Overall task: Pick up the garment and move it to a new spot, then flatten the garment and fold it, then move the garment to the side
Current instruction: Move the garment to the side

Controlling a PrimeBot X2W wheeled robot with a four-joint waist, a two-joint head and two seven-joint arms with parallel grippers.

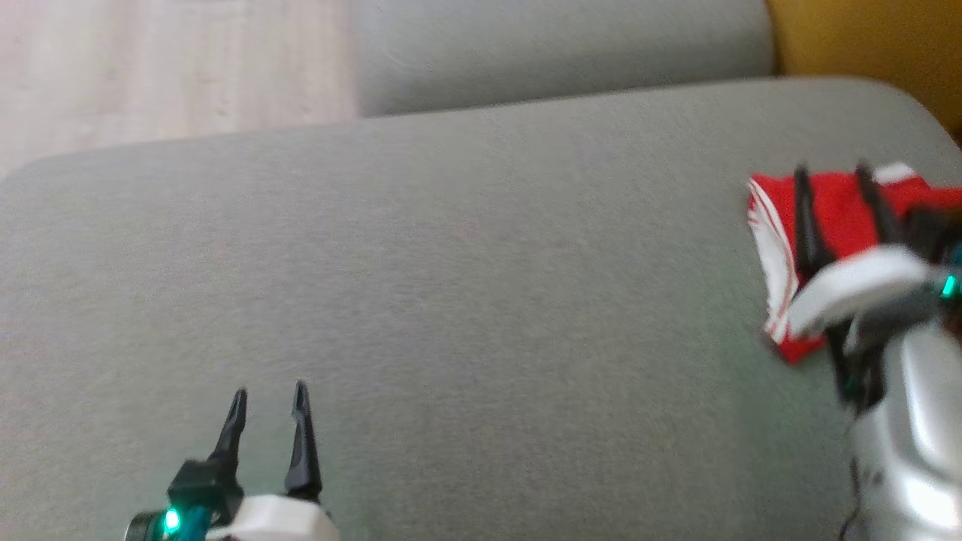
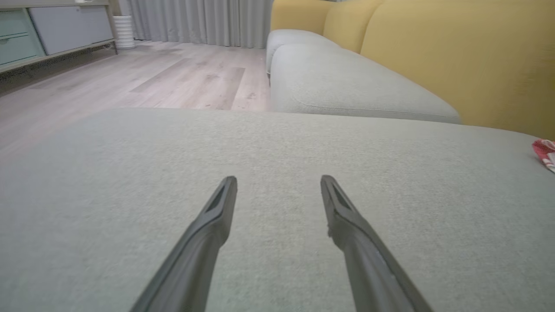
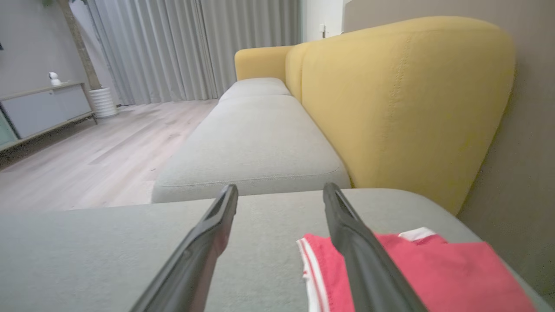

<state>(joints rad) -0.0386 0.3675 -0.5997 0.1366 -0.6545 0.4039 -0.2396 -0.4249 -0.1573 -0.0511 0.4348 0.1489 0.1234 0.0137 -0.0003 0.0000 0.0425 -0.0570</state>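
A folded red garment with white stripes (image 1: 842, 218) lies at the far right of the grey sofa cushion (image 1: 451, 285). My right gripper (image 1: 830, 171) hovers over it, open, with nothing between its fingers. In the right wrist view the garment (image 3: 433, 277) lies under and right of the right finger, and my right gripper (image 3: 280, 188) points along the sofa. My left gripper (image 1: 269, 389) stands open over bare cushion at the lower left, far from the garment. In the left wrist view my left gripper (image 2: 278, 178) holds nothing, and a corner of the garment (image 2: 545, 151) shows at the right edge.
A second grey seat cushion (image 1: 564, 52) lies beyond this one, with the yellow backrest (image 1: 872, 45) to the right. Pale wood floor (image 1: 165, 68) runs past the cushion's left edge. A low cabinet (image 2: 52, 30) and grey curtains (image 2: 195, 21) stand across the room.
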